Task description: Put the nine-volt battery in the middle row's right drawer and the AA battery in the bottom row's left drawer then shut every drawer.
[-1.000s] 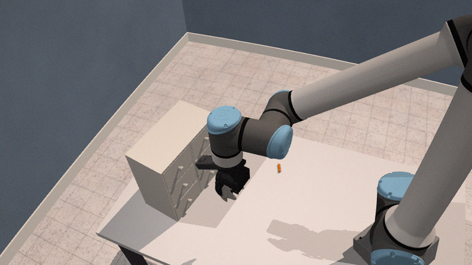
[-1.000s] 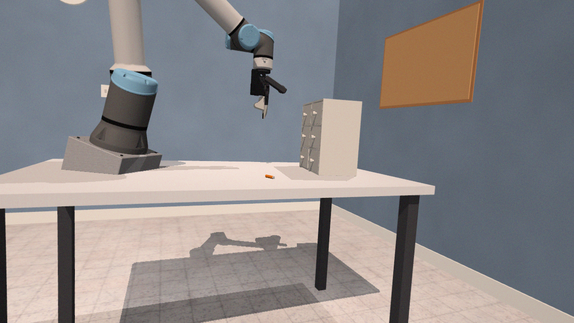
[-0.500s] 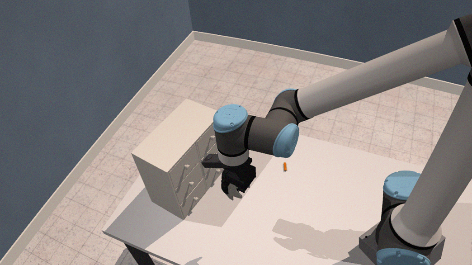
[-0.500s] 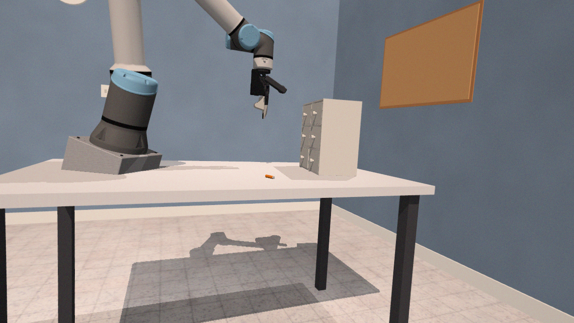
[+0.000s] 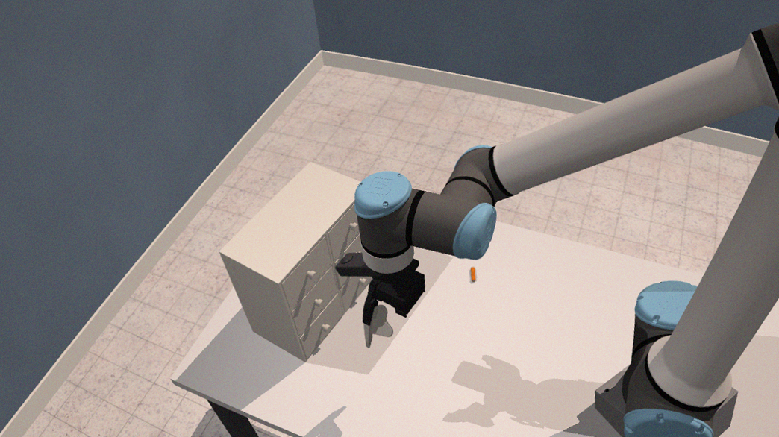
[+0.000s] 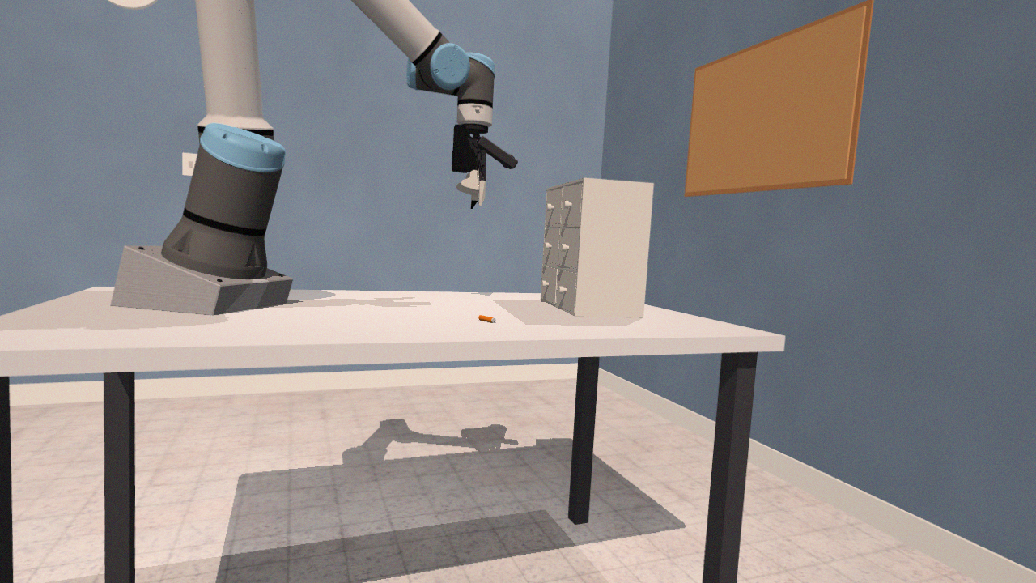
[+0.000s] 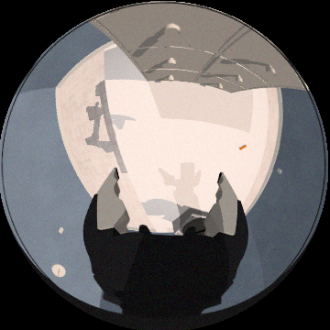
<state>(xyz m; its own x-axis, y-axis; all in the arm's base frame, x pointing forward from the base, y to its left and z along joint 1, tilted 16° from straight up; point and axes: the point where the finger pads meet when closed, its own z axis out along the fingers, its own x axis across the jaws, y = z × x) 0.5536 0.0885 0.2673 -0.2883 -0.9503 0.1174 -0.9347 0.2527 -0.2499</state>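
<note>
The beige chest [image 5: 297, 256] stands upright near the table's far left corner, with all its drawers shut; it also shows in the exterior view [image 6: 595, 247] and along the top of the wrist view [image 7: 202, 60]. An orange AA battery [image 5: 472, 274] lies on the table in front of the chest; it also shows in the exterior view [image 6: 486, 319] and in the wrist view [image 7: 243, 147]. My gripper [image 5: 378, 316] [image 7: 169, 170] hangs high above the table in front of the chest, pointing down, open and empty. I see no nine-volt battery in any view.
The robot base [image 6: 202, 278] sits on the table's far side from the chest. An orange board [image 6: 779, 108] hangs on the wall behind the chest. The table edge lies close to the chest's left side [image 5: 198, 377].
</note>
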